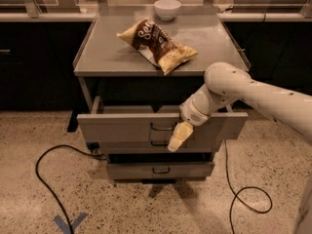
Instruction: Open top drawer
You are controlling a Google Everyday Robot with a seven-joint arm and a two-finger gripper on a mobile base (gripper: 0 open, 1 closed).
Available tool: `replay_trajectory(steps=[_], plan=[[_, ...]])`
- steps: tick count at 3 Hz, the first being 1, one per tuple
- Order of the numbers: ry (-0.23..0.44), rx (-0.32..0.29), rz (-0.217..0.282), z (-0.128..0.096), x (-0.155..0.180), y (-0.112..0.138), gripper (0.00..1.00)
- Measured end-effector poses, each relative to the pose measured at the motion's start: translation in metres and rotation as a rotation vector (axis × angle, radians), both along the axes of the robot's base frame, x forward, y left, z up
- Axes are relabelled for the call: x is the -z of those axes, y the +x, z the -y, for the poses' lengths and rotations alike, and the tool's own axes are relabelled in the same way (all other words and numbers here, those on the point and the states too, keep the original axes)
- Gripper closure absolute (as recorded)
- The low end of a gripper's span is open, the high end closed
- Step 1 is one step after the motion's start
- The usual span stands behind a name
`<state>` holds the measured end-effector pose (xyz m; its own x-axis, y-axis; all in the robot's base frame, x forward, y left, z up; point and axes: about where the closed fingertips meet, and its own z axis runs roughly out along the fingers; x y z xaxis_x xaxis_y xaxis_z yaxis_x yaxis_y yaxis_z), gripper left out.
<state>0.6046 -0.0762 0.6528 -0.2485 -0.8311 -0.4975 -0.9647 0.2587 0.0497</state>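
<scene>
Top drawer (117,127): we see its front standing forward of the cart frame, with a strip of grey tray showing behind the front. So it is partly open. Its dark wire handle (161,127) sits at the centre of the front.

End effector (176,137): pale yellow and pointing down toward 7 o'clock. It lies against the drawer front at about 4 o'clock from the handle, just beside it. It is open, but we cannot tell whether it hooks the handle. The white arm (253,94) comes in from 3 o'clock.

Below the top drawer, the bottom drawer (161,170) is partly open.

Surface (107,57): a chip bag (158,45) lies near the centre, and a white bowl (167,9) stands at 12 o'clock from it, near the back edge.

Floor: one black cable (41,179) at 8 o'clock of the cart and another (243,199) at 4 o'clock.
</scene>
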Motion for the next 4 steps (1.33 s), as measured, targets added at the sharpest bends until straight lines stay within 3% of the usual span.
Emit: replay_trajectory(steps=[1, 3, 4], plan=[[0.033, -0.013, -0.009, 0.001, -0.011, -0.037, 0.00], [0.054, -0.017, -0.013, 0.002, -0.008, -0.048, 0.00], [0.091, -0.013, -0.030, 0.008, -0.013, -0.076, 0.00]])
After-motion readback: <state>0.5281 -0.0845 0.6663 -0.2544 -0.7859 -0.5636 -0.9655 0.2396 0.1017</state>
